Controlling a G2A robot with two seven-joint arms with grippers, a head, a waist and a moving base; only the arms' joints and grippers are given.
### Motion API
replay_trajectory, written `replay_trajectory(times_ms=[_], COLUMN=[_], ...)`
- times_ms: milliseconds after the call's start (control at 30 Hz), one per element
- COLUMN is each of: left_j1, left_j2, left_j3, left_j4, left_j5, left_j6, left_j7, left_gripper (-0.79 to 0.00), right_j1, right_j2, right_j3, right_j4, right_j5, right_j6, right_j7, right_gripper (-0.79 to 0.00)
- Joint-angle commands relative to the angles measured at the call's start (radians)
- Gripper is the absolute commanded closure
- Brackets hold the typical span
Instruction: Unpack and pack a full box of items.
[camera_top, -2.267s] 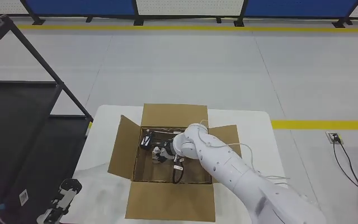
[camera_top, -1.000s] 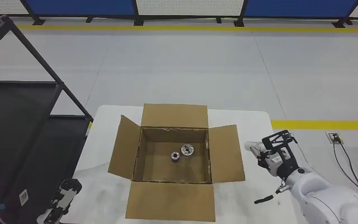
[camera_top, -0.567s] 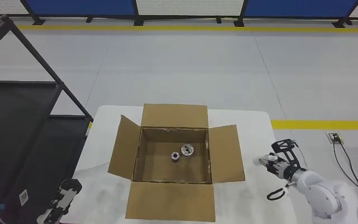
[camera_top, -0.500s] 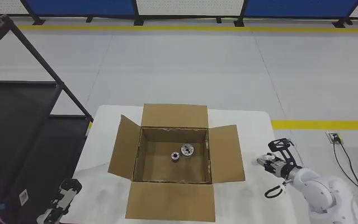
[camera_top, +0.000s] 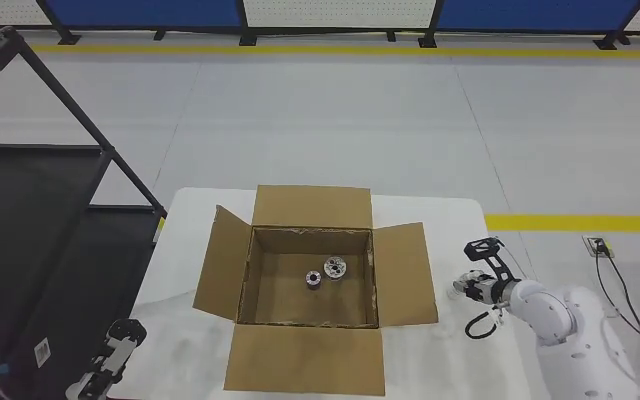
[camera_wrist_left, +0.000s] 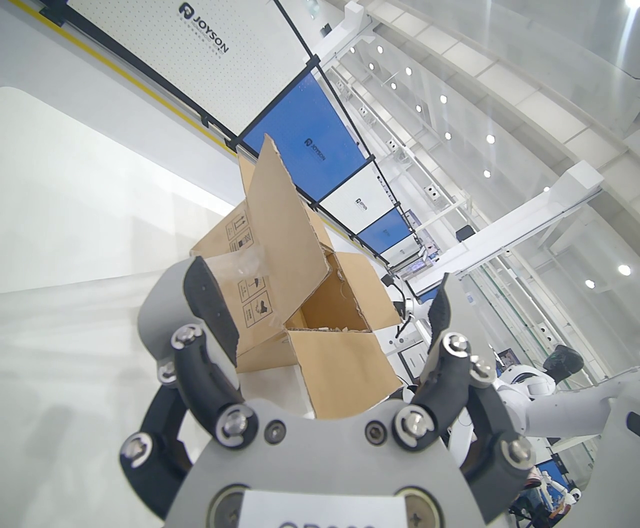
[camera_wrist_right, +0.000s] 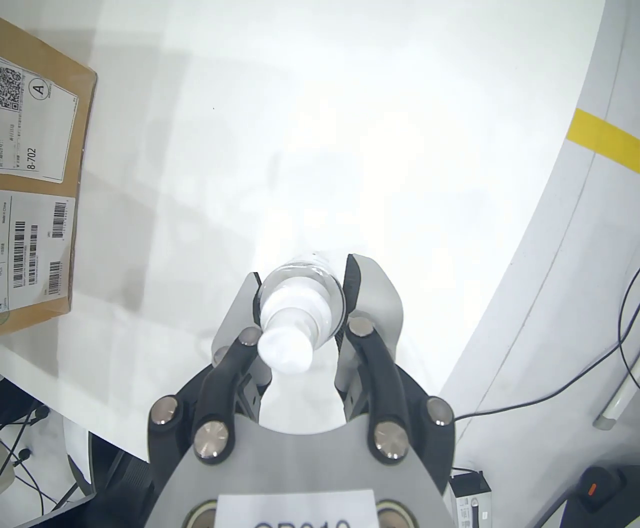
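- the cardboard box (camera_top: 311, 206) stands in the middle of the white table (camera_top: 180, 262), with all four flaps folded outward.
- two small round metal parts lie on the floor of the box, near its middle and just beside each other: one (camera_top: 335, 267) sits toward the back, the other (camera_top: 313, 279) a little nearer the front.
- the right gripper (camera_wrist_right: 305, 282) is over the table to the right of the box, beyond the right-hand flap and near the table's right edge.
- its fingers are clamped on a small clear bottle (camera_wrist_right: 295, 320) with a white cap. they grip it on both sides of the body just under the neck, and the cap end points back toward the wrist.
- whether the bottle's base touches the table cannot be told.
- the outside of the box, with printed labels (camera_wrist_right: 35, 200), faces that gripper, apart from it.
- the left gripper (camera_wrist_left: 320, 285) is raised above the table's front left corner, well apart from the box. its fingers are spread wide with nothing between them.
- a black metal frame (camera_top: 60, 200) stands on the floor left of the table.
- a yellow line (camera_top: 560, 222) runs across the floor to the right.
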Motion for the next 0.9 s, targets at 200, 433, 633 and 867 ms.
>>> replay_trajectory(times_ms=[200, 433, 633, 867], left_j1=[0.000, 0.000, 0.000, 0.000], left_j2=[0.000, 0.000, 0.000, 0.000], left_j3=[0.000, 0.000, 0.000, 0.000], left_j4=[0.000, 0.000, 0.000, 0.000], left_j5=[0.000, 0.000, 0.000, 0.000], left_j6=[0.000, 0.000, 0.000, 0.000], left_j7=[0.000, 0.000, 0.000, 0.000], left_gripper=[-0.785, -0.785, -0.785, -0.785], right_j1=[-0.026, -0.204, -0.316, -0.097], right_j2=[0.012, 0.025, 0.030, 0.019], right_j3=[0.015, 0.092, 0.023, -0.310], right_j4=[-0.073, -0.496, -0.948, -0.911], right_j5=[0.015, 0.002, -0.127, -0.117], right_j6=[0.015, 0.029, 0.032, -0.109], right_j7=[-0.008, -0.111, -0.087, -0.040], right_gripper=[-0.785, -0.785, -0.785, -0.785])
